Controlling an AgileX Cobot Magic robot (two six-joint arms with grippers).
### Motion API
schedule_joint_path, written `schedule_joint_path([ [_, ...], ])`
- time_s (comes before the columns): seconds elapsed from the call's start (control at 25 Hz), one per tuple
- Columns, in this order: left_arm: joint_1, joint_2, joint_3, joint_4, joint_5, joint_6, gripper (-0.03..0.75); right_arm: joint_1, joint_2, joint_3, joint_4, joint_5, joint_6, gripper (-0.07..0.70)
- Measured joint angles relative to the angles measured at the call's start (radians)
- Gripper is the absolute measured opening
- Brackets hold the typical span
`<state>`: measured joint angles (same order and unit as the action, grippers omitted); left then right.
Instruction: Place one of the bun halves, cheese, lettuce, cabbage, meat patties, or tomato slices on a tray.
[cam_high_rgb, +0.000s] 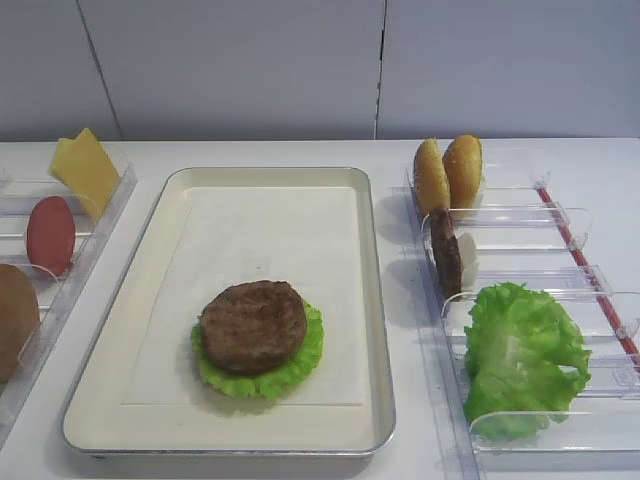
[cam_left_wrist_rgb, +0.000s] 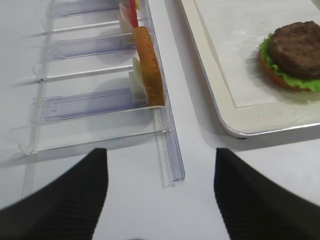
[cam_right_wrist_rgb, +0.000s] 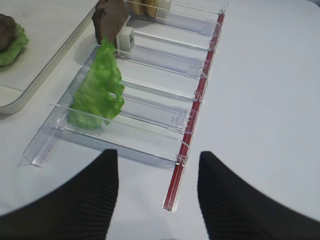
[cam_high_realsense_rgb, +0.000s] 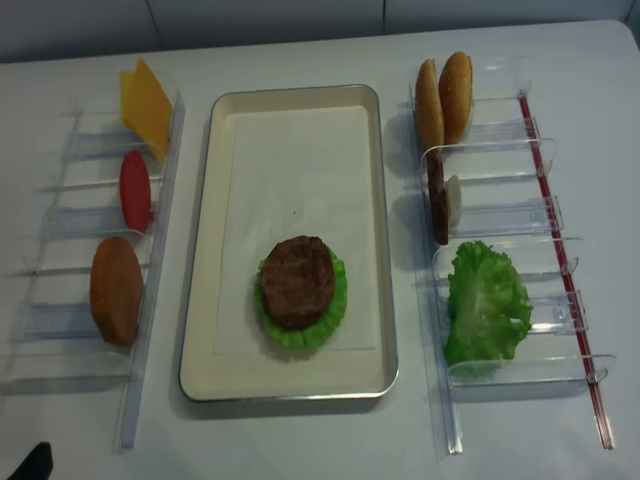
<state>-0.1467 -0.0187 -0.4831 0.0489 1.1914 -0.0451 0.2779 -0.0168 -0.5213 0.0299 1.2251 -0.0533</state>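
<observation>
Cream metal tray (cam_high_rgb: 375, 300) with paper liner; rough brown patty (cam_high_rgb: 253, 326); clear plastic racks (cam_high_rgb: 520, 240).

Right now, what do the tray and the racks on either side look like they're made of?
The tray looks like cream-coated metal: a glossy raised rim with rounded corners, lined with matte white paper. The right rack and the left rack look like clear rigid plastic: the table shows through them, and their edges catch the light.
</observation>
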Motion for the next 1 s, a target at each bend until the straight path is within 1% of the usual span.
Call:
schedule_joint_path([
  [0.16,0.000,0.000,0.000,0.000,0.000,0.000,0.462,0.000,0.000,0.006,-0.024,-0.010,0.009,0.393],
  [0.28,0.000,0.000,0.000,0.000,0.000,0.000,0.462,0.000,0.000,0.013,-0.030,-0.038,0.010,0.393],
  [0.36,0.000,0.000,0.000,0.000,0.000,0.000,0.462,0.000,0.000,0.031,-0.030,-0.071,0.018,0.393],
  [0.48,0.000,0.000,0.000,0.000,0.000,0.000,0.462,0.000,0.000,0.041,-0.035,-0.089,0.026,0.393],
  [1.0,0.000,0.000,0.000,0.000,0.000,0.000,0.462,0.000,0.000,0.044,-0.035,-0.091,0.030,0.393],
])
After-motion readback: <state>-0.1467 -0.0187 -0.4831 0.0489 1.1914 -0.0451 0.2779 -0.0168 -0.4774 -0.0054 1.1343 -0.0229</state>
